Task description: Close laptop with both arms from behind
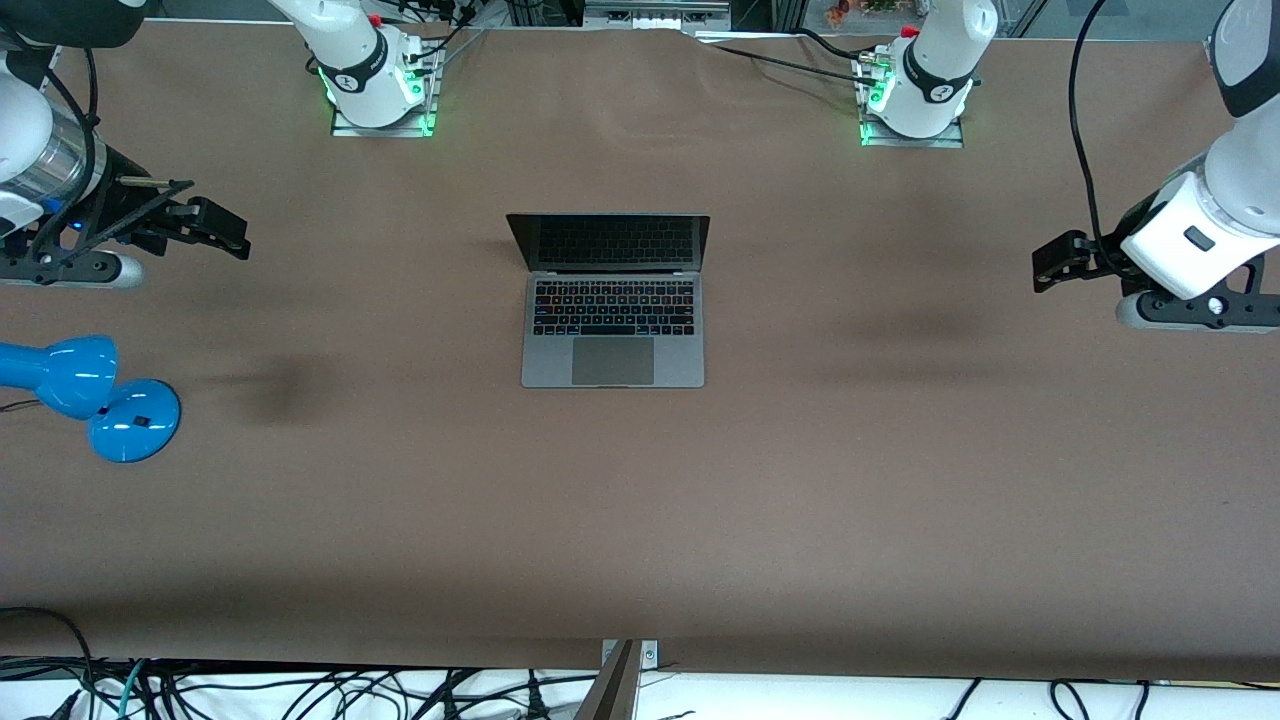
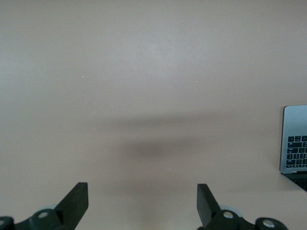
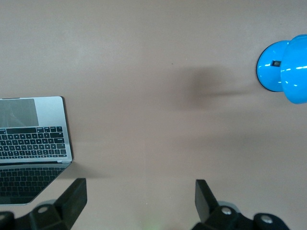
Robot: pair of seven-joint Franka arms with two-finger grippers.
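Slim space-grey metal laptop (image 1: 612, 318) open in the middle of the brown matte surface (image 1: 640, 520), keyboard and trackpad facing the front camera, dark screen raised and tilted back toward the arms' bases. Lid not yet touched; closing not begun.

Left hand (image 1: 1062, 262) up over bare surface toward the left arm's end, well apart from the laptop; fingers (image 2: 76, 201) spread wide in the left wrist view, released, grasping nothing, only a corner of the laptop's base at that picture's edge. Right hand (image 1: 215, 228) over bare surface toward the right arm's end, likewise well apart; fingers (image 3: 74, 196) parted wide in the right wrist view, released and empty. Glossy blue desk lamp with a round base (image 1: 100, 395) on the surface near the right hand, nearer to the front camera than that hand.

Risks, judged from here:
- Long reach inward for both arms to the back of the lid; uneven arrival likely to push one corner first, twisting the screen or sliding the whole laptop toward the front camera.
- Contact too low on the lid, close to the hinge: little leverage, more shove than fold, base likely to skid on the smooth surface.
- Push too fast past the balance point: lid apt to drop and slam.
- Right arm's sweep close to the blue lamp: possible knock if the path dips low.
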